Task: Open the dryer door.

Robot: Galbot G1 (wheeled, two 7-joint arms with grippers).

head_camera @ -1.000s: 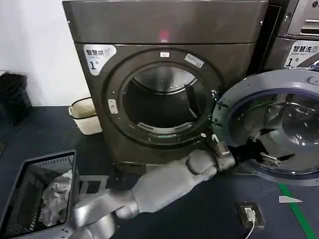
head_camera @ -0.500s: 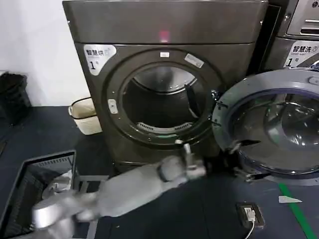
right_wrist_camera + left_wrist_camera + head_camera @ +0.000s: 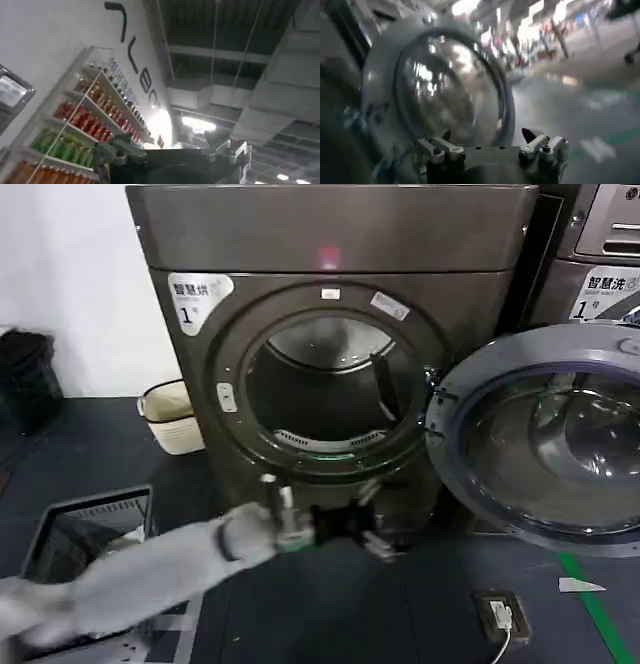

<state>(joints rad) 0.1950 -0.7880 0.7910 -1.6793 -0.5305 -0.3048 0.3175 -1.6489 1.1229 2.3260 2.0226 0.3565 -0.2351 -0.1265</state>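
Observation:
The dryer [image 3: 330, 244] is a dark grey-brown machine with a white "1" label and a pink light on its top panel. Its drum opening is uncovered. The dryer door [image 3: 540, 434] is swung wide open to the right, grey inner face and domed window towards me. In the head view my left gripper [image 3: 365, 526] hangs low before the dryer's front, below the opening and left of the door, touching nothing. In the left wrist view the dryer door [image 3: 445, 90] lies beyond my left gripper [image 3: 487, 136], which is open and empty. My right gripper [image 3: 170, 145] is open, pointing up at a ceiling.
A grey laundry basket [image 3: 75, 529] with white cloth sits at the lower left. A cream bin [image 3: 172, 416] stands beside the dryer, a black bin [image 3: 25, 379] farther left. A second machine [image 3: 600, 264] is at the upper right. A small corded device [image 3: 500, 612] and green tape [image 3: 600, 616] lie on the floor.
My left arm has pulled back leftwards, from the door's inner face to a spot below the drum opening. The door has stayed wide open.

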